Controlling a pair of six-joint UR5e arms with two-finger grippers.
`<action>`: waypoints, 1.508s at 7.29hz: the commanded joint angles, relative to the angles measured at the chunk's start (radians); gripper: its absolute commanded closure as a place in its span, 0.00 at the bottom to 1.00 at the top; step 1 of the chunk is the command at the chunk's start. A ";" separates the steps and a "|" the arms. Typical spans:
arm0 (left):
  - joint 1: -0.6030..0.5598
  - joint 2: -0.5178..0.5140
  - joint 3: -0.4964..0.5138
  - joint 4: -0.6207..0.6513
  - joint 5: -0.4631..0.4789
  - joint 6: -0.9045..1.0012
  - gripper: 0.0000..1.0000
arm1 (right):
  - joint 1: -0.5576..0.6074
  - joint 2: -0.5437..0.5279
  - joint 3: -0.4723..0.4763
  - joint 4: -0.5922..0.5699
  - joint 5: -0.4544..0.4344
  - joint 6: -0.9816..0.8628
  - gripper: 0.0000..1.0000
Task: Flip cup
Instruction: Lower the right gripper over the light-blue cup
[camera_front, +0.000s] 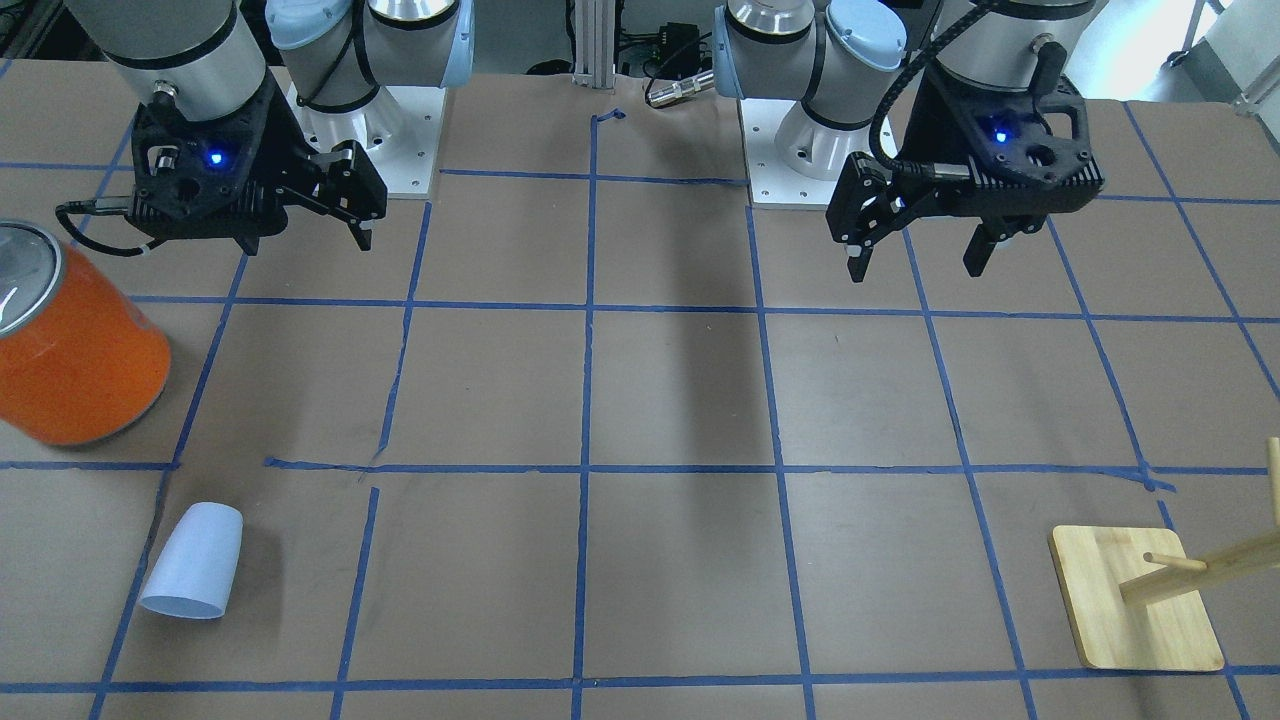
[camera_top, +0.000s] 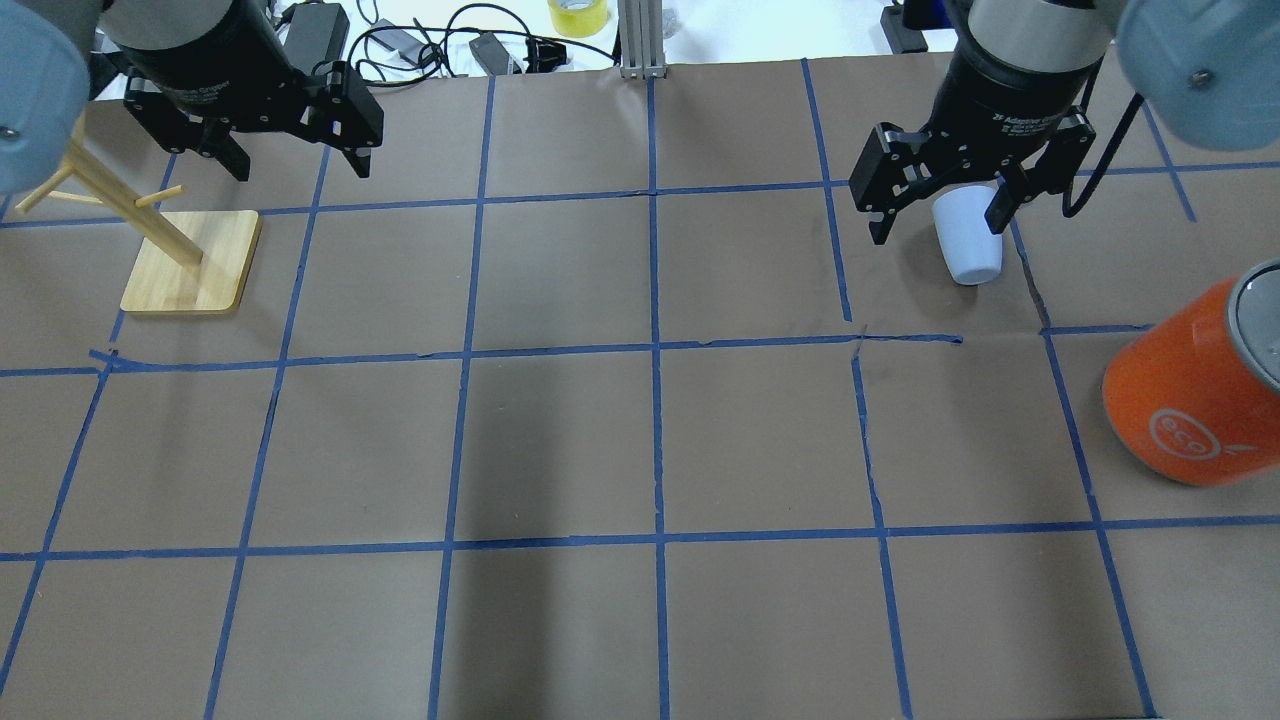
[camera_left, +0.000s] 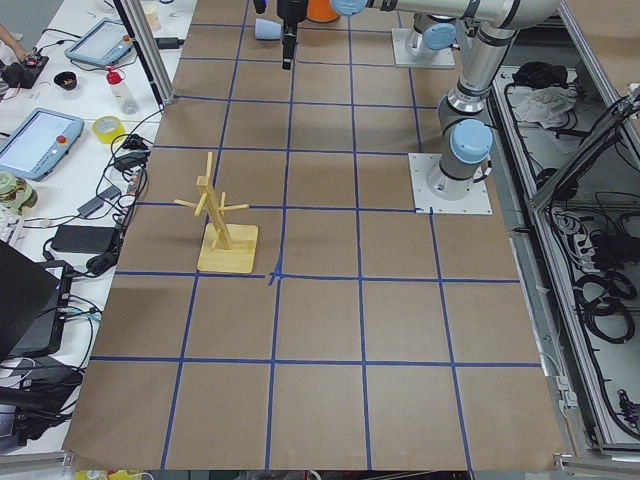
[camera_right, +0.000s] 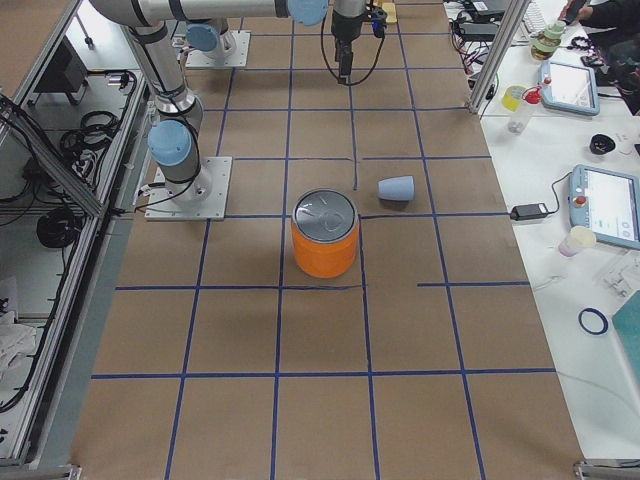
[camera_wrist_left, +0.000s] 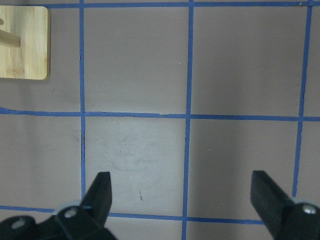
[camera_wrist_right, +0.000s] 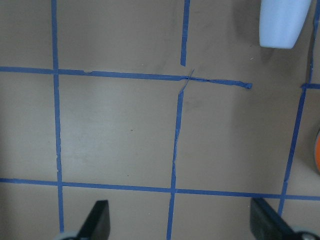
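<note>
The small pale blue-white cup (camera_front: 195, 560) lies on its side on the brown table, rim pointing away from the robot. It also shows in the overhead view (camera_top: 968, 245), the right side view (camera_right: 397, 188) and at the top edge of the right wrist view (camera_wrist_right: 282, 22). My right gripper (camera_front: 305, 235) (camera_top: 940, 228) hangs open and empty well above the table, nearer the robot's base than the cup; its fingers frame the bottom of the right wrist view (camera_wrist_right: 182, 220). My left gripper (camera_front: 915, 265) (camera_top: 300, 165) (camera_wrist_left: 182, 195) is open and empty over bare table.
A large orange can (camera_front: 80, 340) (camera_top: 1190, 400) (camera_right: 325, 240) with a silver top stands near the cup, on the robot's right. A wooden peg stand on a square base (camera_front: 1130, 600) (camera_top: 190, 265) (camera_wrist_left: 22, 42) stands on the robot's left. Blue tape lines grid the table.
</note>
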 joint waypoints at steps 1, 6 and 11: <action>0.000 0.000 0.000 0.000 0.000 0.000 0.00 | 0.000 0.000 0.002 0.000 -0.002 -0.001 0.00; 0.000 0.000 0.000 0.000 0.000 0.000 0.00 | -0.002 -0.001 0.002 0.015 -0.072 -0.005 0.00; 0.000 0.002 0.000 0.000 -0.002 0.002 0.00 | -0.012 -0.001 -0.009 0.009 -0.063 -0.003 0.00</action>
